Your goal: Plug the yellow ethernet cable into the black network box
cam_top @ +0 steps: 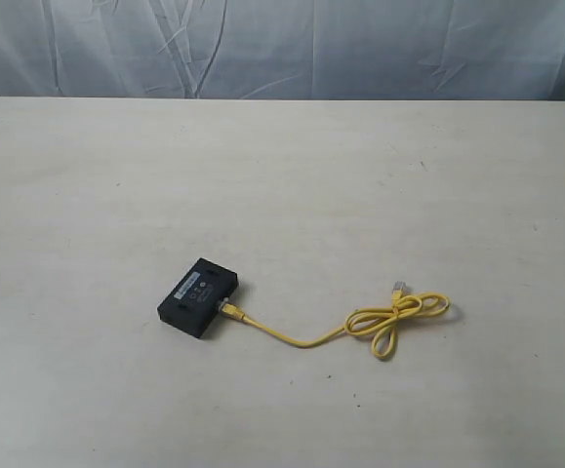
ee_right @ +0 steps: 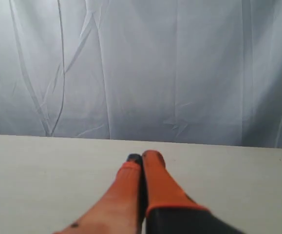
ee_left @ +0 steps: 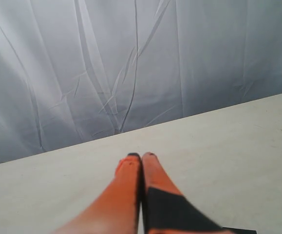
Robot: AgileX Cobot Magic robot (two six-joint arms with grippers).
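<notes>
A thin yellow ethernet cable (cam_top: 306,344) lies on a pale desk (cam_top: 282,175), toward the near middle of the exterior view. One plug (cam_top: 226,308) touches the right-hand edge of the black network box (cam_top: 200,298), a small flat box lying at an angle with a pale label strip (cam_top: 186,289) on top. From there the cord sags in a loose curve to the right and ends in a tied, looped bundle (cam_top: 397,320). The free plug (cam_top: 399,288) pokes out just beyond the loops.

The cable looks light and floppy, so it would probably bend away rather than push. The best place to hold it is likely right behind a plug, where the boot is stiffer. The plug's clip is likely fragile. The box looks light too, and could slide on the smooth desk unless it is held steady.

It is too small to tell whether the near plug is seated in a port or only resting against the edge. The port recesses cannot be made out.

Neither arm appears in the exterior view. Each wrist view shows orange jaws over bare desk, facing a wrinkled grey curtain (cam_top: 282,49). The left jaws are pressed together with nothing between them. The right jaws are pressed together too, and hold nothing. Neither wrist view shows the cable or the box, apart from a dark sliver cut off at the edge of the left wrist view, which cannot be identified.
</notes>
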